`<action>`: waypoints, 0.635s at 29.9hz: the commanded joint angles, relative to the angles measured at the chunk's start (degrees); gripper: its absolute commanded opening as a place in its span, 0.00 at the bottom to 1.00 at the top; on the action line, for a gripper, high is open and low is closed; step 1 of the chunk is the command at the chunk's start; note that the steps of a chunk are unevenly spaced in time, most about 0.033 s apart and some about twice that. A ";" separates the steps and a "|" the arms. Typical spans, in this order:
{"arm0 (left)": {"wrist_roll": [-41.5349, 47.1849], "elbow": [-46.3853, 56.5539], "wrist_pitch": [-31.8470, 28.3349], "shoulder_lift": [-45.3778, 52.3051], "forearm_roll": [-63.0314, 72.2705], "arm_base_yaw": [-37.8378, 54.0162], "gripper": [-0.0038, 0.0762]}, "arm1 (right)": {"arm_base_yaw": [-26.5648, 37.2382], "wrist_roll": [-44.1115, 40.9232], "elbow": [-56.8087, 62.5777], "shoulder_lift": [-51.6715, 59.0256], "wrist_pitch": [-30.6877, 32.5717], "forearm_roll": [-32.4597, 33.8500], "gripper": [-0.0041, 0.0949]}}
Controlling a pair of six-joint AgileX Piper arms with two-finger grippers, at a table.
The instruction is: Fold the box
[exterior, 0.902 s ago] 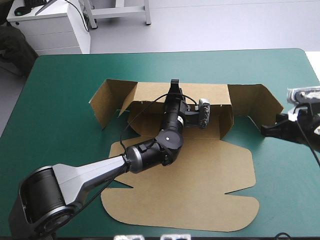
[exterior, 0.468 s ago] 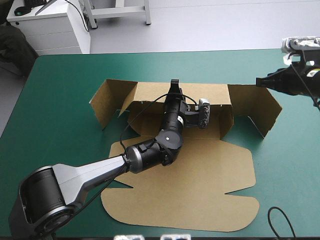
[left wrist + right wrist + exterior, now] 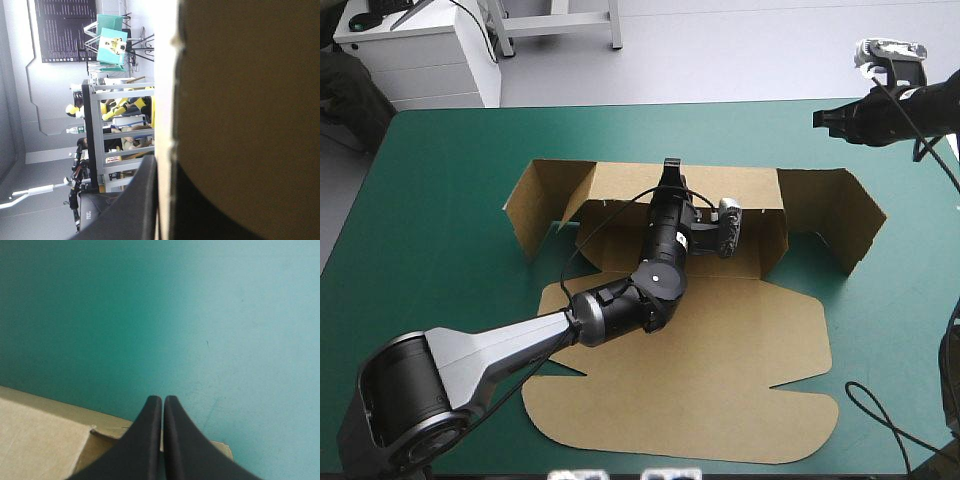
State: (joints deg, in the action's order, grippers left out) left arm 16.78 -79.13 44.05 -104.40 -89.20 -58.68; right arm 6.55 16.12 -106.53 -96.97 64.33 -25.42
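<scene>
Your box lies in the middle of the desk, partly set up. Its back wall stands upright, a side flap is raised at each end of that wall and angled outward, and the wide lid panel lies flat on the near side.

Your left gripper reaches across the box from the near left and sits at the top edge of the back wall, about midway along it. In the left wrist view the board's pale edge runs between the two black fingers, one on each side of the sheet. That gripper is all but closed, pinching the wall.

Your right gripper hangs near the desk's far right corner, beyond the right-hand flap and apart from it. Its fingers are pressed together into one point with nothing between them. In the right wrist view a corner of brown board shows beneath that gripper, and bare teal-green cover lies ahead of it.
</scene>
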 commanded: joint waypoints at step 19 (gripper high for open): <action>3.97 -1.40 0.93 3.15 -3.46 -0.61 0.04 | -6.79 -5.06 -4.64 -7.32 5.45 12.69 0.04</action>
State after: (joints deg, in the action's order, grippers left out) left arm 18.99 -79.08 43.76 -104.40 -89.32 -58.68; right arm -0.47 11.08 -109.36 -107.28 69.08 -13.27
